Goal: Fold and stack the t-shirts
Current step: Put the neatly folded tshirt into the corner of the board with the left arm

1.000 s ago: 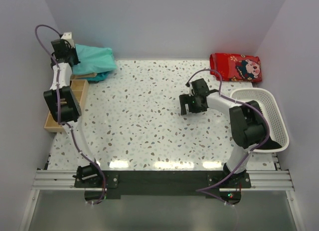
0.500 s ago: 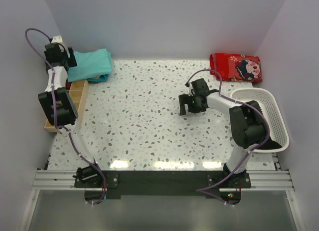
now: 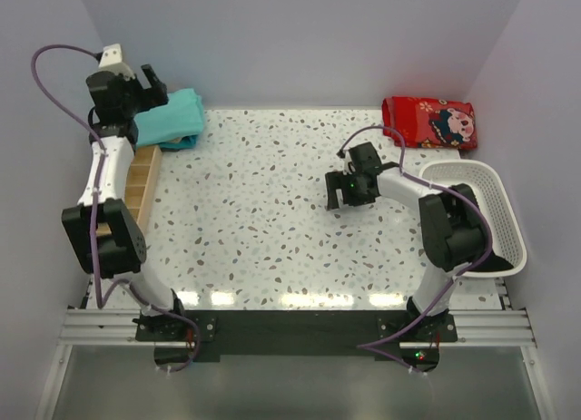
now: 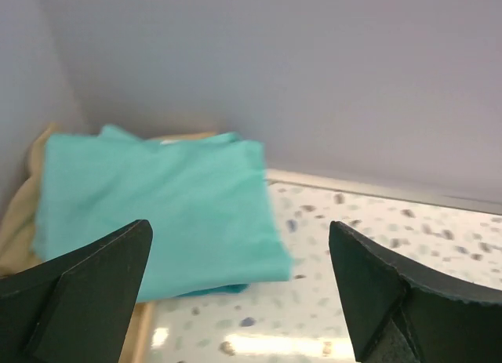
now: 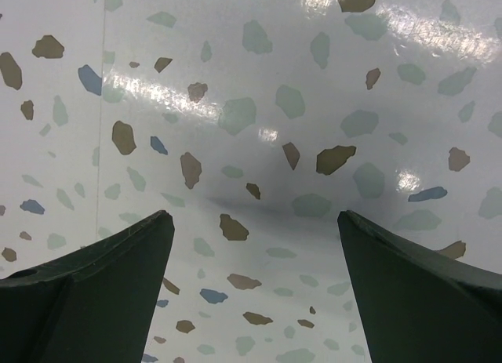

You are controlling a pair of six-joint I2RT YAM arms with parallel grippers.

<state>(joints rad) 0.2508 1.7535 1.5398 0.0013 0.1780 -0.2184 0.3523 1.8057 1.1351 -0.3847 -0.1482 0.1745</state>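
Teal t-shirt (image 4: 157, 210) lies folded atop tan t-shirt (image 4: 17, 222) at wooden tray's (image 3: 145, 180) far end (stack spot, likely). Left fingers (image 4: 78, 292) spread, empty, above it. Right fingers (image 5: 86, 284) spread, idle over table (image 3: 263, 211), well right of tray.

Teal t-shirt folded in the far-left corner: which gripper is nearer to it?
Left. The left gripper hangs open well above the teal t-shirt, at its left edge. The right gripper is open over bare tabletop, well off toward the right side.
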